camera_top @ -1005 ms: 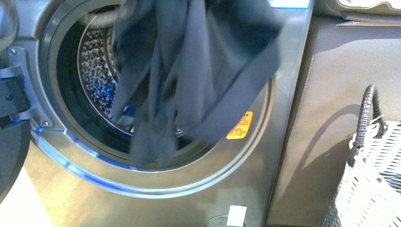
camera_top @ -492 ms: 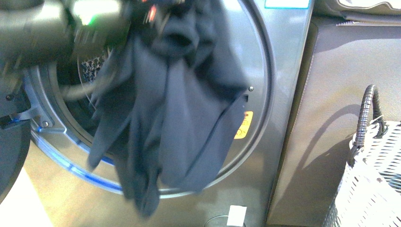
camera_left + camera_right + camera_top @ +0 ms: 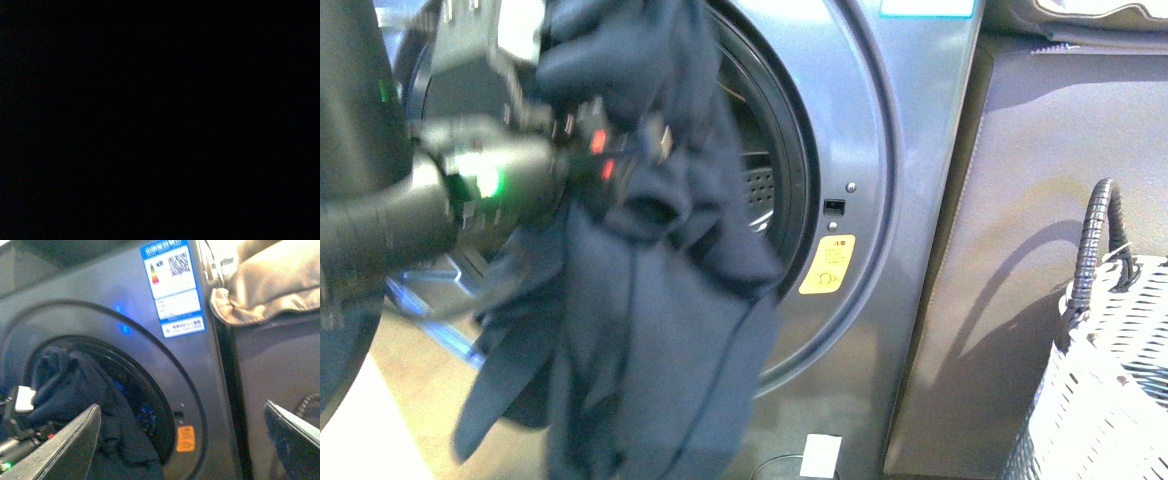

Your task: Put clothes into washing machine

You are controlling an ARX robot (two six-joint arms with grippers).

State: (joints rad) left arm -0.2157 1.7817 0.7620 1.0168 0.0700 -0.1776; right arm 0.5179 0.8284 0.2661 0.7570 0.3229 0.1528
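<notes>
Clothes point(image 3: 650, 330) have swung lower and left, hanging from the left gripper point(image 3: 630, 150) clamped on them before the washer point(image 3: 880, 120) doorway; the doorway is uncovered at 3 o'clock. Left wrist view is dark; the right one shows the right gripper point(image 3: 181, 407) spread open.

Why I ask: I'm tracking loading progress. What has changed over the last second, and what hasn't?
The clothes have dropped lower and shifted left, away from the doorway's right side, so the drum there now shows. The left arm has come in from the left and is buried in the bunched fabric; its grip is hidden. The washing machine, its yellow sticker and the basket are unchanged.
</notes>
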